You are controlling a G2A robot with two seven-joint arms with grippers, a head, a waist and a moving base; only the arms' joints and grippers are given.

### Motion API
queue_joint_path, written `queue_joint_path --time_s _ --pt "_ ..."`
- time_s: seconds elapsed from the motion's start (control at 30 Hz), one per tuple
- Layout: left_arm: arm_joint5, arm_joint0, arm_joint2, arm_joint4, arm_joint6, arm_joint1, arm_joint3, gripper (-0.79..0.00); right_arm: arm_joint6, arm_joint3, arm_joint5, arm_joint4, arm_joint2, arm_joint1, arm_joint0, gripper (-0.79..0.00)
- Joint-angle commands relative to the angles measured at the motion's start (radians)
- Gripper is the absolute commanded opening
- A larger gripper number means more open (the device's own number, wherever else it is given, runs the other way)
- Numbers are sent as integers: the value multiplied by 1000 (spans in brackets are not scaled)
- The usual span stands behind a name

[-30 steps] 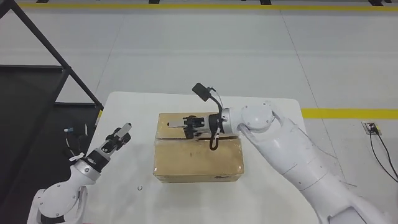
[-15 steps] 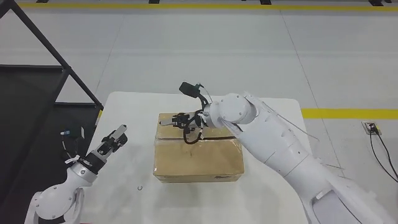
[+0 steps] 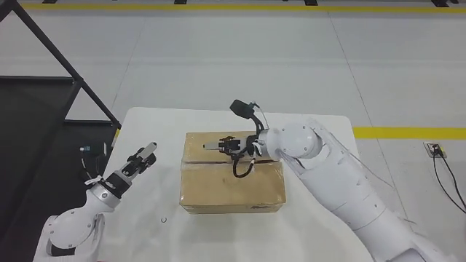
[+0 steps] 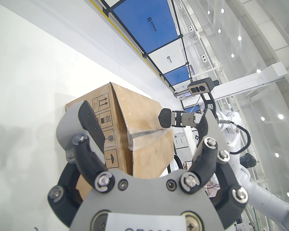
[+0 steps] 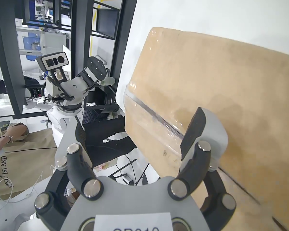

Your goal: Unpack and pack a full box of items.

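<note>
A shut cardboard box (image 3: 233,182) stands mid-table, its top seam sealed with clear tape (image 5: 154,116). My right gripper (image 3: 216,145) lies low over the far left part of the box top, pointing along the seam. It is open: one finger (image 5: 197,131) hovers by the tape, and the other is raised higher above the box top. In the right wrist view, that gripper (image 5: 137,135) holds nothing. My left gripper (image 3: 145,153) is off the box's left end, above the table, open and empty. In the left wrist view, this gripper (image 4: 147,123) faces the box (image 4: 144,111) and the right gripper (image 4: 165,121).
The white table (image 3: 313,218) has bare room around the box. A small ring (image 3: 164,222) lies near the front left. A black metal frame (image 3: 44,80) stands beside the table's left edge.
The right gripper slid left along the box top, then came back a little to the right. The left gripper shifted slightly and stays open. The box has not moved.
</note>
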Motion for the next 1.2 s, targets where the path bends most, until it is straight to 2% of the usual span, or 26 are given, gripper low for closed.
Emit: queue_joint_path --time_s 0.0,0.27,0.47,0.67,0.83,1.17 --pt "1 -3 4 1 2 2 1 0 22 -74 17 -25 45 22 -52 0" --pt "4 -7 15 1 11 9 4 0 86 -264 34 -73 186 80 -206 0" --pt "10 -4 20 4 17 14 5 0 102 -320 90 57 348 111 -319 0" --pt "16 -9 30 3 22 18 13 0 230 -329 110 158 489 145 -421 0" --pt "24 -21 45 9 23 22 11 0 222 -301 151 168 492 152 -441 0" --pt "28 -22 53 14 34 30 7 0 180 -220 195 154 426 151 -401 0"
